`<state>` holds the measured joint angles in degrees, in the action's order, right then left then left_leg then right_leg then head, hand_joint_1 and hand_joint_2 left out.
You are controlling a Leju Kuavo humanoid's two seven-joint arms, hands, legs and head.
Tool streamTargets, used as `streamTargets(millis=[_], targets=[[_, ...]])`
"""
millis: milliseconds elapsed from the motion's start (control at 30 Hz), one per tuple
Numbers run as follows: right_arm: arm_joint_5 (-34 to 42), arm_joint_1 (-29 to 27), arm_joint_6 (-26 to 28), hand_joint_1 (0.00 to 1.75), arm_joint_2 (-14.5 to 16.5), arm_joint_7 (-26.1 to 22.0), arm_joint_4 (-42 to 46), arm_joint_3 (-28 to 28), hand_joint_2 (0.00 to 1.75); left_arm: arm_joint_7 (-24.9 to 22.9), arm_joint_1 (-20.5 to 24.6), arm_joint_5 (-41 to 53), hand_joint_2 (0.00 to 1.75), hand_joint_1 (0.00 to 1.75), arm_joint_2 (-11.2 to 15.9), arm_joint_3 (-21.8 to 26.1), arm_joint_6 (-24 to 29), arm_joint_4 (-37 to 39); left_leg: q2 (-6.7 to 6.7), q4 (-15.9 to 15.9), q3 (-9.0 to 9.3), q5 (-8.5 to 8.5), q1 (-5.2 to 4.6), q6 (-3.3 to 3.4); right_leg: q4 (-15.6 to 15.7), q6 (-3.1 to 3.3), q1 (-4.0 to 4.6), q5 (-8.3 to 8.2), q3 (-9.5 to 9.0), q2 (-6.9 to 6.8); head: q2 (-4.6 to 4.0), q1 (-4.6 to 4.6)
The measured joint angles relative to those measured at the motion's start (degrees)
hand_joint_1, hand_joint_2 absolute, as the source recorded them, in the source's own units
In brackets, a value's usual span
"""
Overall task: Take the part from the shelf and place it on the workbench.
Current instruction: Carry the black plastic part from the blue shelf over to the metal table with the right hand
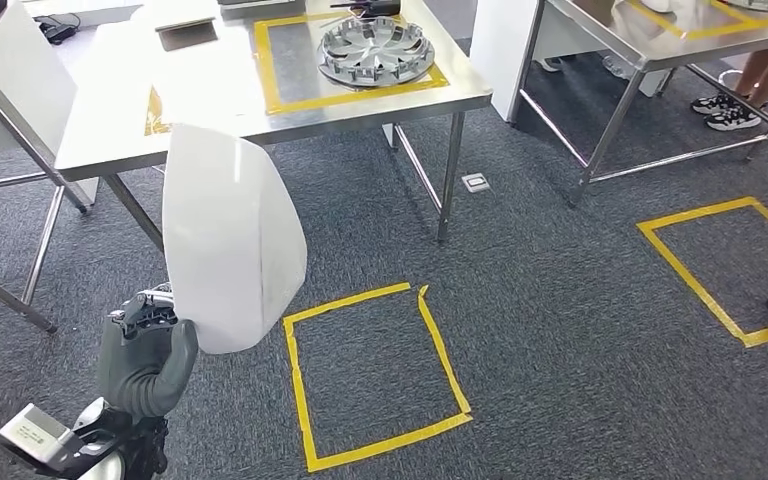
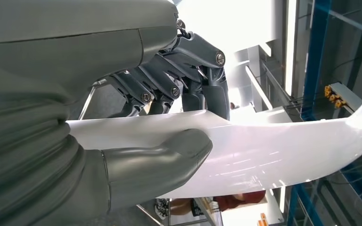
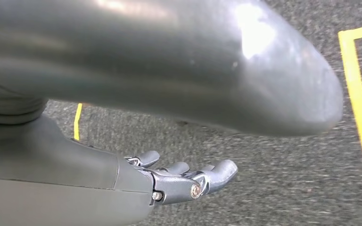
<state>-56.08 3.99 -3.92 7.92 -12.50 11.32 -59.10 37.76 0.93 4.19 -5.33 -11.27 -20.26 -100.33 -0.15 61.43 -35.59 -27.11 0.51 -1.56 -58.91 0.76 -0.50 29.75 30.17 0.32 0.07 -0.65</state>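
Note:
A large white curved panel, the part, stands upright above the carpet, held at its lower left edge by my left hand. In the left wrist view the white part runs between the grey thumb on one face and the dark fingers on the other. The steel workbench stands just beyond the part, with a yellow taped rectangle on its top. My right hand hangs over the grey carpet with its fingers apart and nothing in them.
A silver wheel cover lies inside the workbench's yellow rectangle. A second steel table stands at the right, with a person's shoes beneath it. Yellow tape squares mark the carpet. A white rack stands at the left.

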Motion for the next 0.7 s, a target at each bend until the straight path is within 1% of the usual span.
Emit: streamTargets(millis=[33,67,100,133,167,200,233,300,333,367,400,433,467,500,533,567,600,633,667,700], targets=[[0.0,0.1,0.0,0.00,0.0,0.0,0.0,0.0,0.00,0.0,0.1,0.0,1.75,1.75,0.0,0.0,0.0,0.0,0.08,-1.1,0.38,0.06,-0.09,0.42,0.0,-0.40,0.04,0.36,-0.09,-0.02,0.00,-0.07],[0.0,0.1,0.0,0.00,0.0,0.0,0.0,0.0,0.00,0.0,0.1,0.0,1.75,1.75,0.0,0.0,0.0,0.1,0.14,-1.2,0.42,-0.48,-0.16,0.89,-0.2,-0.80,0.15,0.51,-0.19,-0.03,0.00,-0.11],[0.0,0.1,0.1,0.00,0.0,0.0,0.0,0.0,0.00,0.0,0.1,0.0,1.75,1.75,-0.1,0.0,0.0,0.1,0.13,-1.2,0.69,-0.41,-0.10,1.42,-0.4,-1.17,0.21,0.68,-0.29,-0.06,0.00,-0.13],[0.0,0.1,0.1,0.00,0.0,0.0,0.0,0.0,0.00,0.0,0.1,0.0,1.75,1.75,-0.1,0.0,0.0,0.1,0.09,-1.3,1.08,-0.02,-0.02,1.79,-0.7,-1.52,0.20,0.89,-0.43,-0.11,0.00,-0.05],[0.0,0.1,0.1,0.00,0.0,0.0,0.0,0.0,0.00,0.0,0.1,0.0,1.75,1.75,-0.2,0.0,0.0,0.0,0.04,-1.4,1.46,-0.18,0.07,2.12,-1.6,-1.78,0.18,1.18,-0.29,-0.11,0.00,0.03],[0.0,0.2,0.1,0.00,0.0,0.0,0.0,0.0,0.00,0.0,0.2,0.0,1.75,1.75,-0.3,0.0,-0.1,0.0,0.01,-1.5,1.88,-0.33,0.13,2.42,-3.3,-2.02,0.10,1.93,0.56,-0.12,0.00,0.14],[0.0,0.2,0.2,0.00,0.0,0.0,0.0,0.0,0.00,0.0,0.3,0.0,1.75,1.75,-0.3,0.0,-0.1,0.0,0.03,-1.5,2.12,-0.54,0.15,2.64,-6.2,-2.28,0.04,3.11,2.28,-0.13,0.00,0.25],[0.0,0.2,0.2,0.00,0.1,0.0,0.0,0.0,0.00,0.0,0.3,0.0,1.75,1.75,-0.3,0.0,-0.1,0.0,0.04,-1.5,2.47,-1.06,0.09,2.91,-13.5,-2.61,0.01,5.87,7.14,-0.13,0.00,0.39],[0.0,0.1,0.2,0.00,0.1,0.0,0.0,0.0,0.00,-0.1,0.3,0.1,1.75,1.75,-0.3,0.0,-0.1,0.0,0.00,-1.5,2.72,-1.37,0.06,2.92,-16.1,-2.66,0.01,6.40,9.27,-0.13,0.00,0.41],[0.0,0.0,0.2,0.00,0.2,0.1,0.0,0.0,0.00,-0.1,0.2,0.1,1.75,1.75,-0.3,0.0,-0.1,0.1,-0.07,-1.5,3.10,-1.70,0.05,2.89,-16.7,-2.60,0.02,5.75,10.43,-0.12,0.00,0.43],[0.0,-0.1,0.2,0.00,0.2,0.1,0.0,0.0,0.00,-0.2,0.2,0.2,1.75,1.75,-0.4,0.0,-0.1,0.0,-0.14,-1.5,3.66,-2.10,0.04,2.82,-15.1,-2.46,0.02,3.78,10.47,-0.12,0.00,0.46],[-0.1,-0.1,0.1,0.00,0.2,0.1,0.0,0.0,0.00,-0.3,0.3,0.2,1.75,1.75,-0.4,0.0,-0.1,0.0,-0.18,-1.5,4.33,-2.54,0.04,2.71,-11.5,-2.22,0.05,0.88,9.50,-0.13,0.00,0.49],[-0.1,-0.1,0.1,0.00,0.2,0.1,0.0,0.0,0.00,-0.4,0.3,0.3,1.75,1.75,-0.4,0.0,-0.1,0.0,-0.18,-1.6,4.92,-2.98,0.04,2.55,-7.5,-1.91,0.12,-1.66,8.13,-0.16,0.00,0.51],[-0.2,0.0,0.1,0.00,0.2,0.1,0.0,0.0,0.00,-0.5,0.3,0.3,1.75,1.75,-0.4,0.0,-0.1,0.0,-0.18,-1.6,5.35,-3.36,0.00,2.31,-4.1,-1.62,0.31,-2.84,6.97,-0.22,0.00,0.50],[-0.2,0.1,0.1,0.00,0.2,0.1,0.0,0.0,0.00,-0.6,0.4,0.4,1.75,1.75,-0.3,0.0,-0.1,0.0,-0.15,-1.7,5.57,-3.65,-0.03,2.01,-2.0,-1.31,0.50,-3.31,6.28,-0.26,0.00,0.49],[-0.2,0.1,0.1,0.00,0.3,0.1,0.0,0.0,0.00,-0.5,0.4,0.4,1.75,1.75,-0.3,0.0,-0.1,0.0,-0.14,-1.7,5.75,-3.78,-0.08,1.62,-1.2,-1.02,0.60,-3.11,6.08,-0.27,0.00,0.47],[-0.2,0.1,0.1,0.00,0.3,0.1,0.0,0.0,0.00,-0.5,0.3,0.4,1.75,1.75,-0.3,0.0,0.0,0.0,-0.15,-1.6,5.95,-3.77,-0.16,1.19,-0.9,-0.72,0.65,-2.81,5.97,-0.27,0.00,0.47],[-0.2,0.0,0.1,0.00,0.3,0.1,0.0,0.0,0.00,-0.3,0.3,0.4,1.75,1.75,-0.3,0.0,0.1,0.0,-0.13,-1.4,6.09,-3.85,-0.19,0.80,-0.7,-0.39,0.50,-3.24,5.56,-0.23,0.00,0.48],[-0.2,-0.1,0.0,0.00,0.3,0.2,0.0,0.0,0.00,-0.1,0.3,0.3,1.75,1.75,-0.2,0.0,0.3,0.0,-0.12,-0.7,6.04,-3.98,-0.20,0.45,-0.6,-0.07,0.32,-3.36,5.05,-0.22,0.00,0.43],[-0.2,-0.1,0.0,0.00,0.4,0.2,0.0,0.0,0.00,0.2,0.3,0.2,1.75,1.75,0.0,0.0,0.6,-0.1,-0.10,0.7,5.43,-4.34,-0.20,0.19,-0.5,0.21,0.21,-3.25,4.52,-0.21,0.00,0.32]])
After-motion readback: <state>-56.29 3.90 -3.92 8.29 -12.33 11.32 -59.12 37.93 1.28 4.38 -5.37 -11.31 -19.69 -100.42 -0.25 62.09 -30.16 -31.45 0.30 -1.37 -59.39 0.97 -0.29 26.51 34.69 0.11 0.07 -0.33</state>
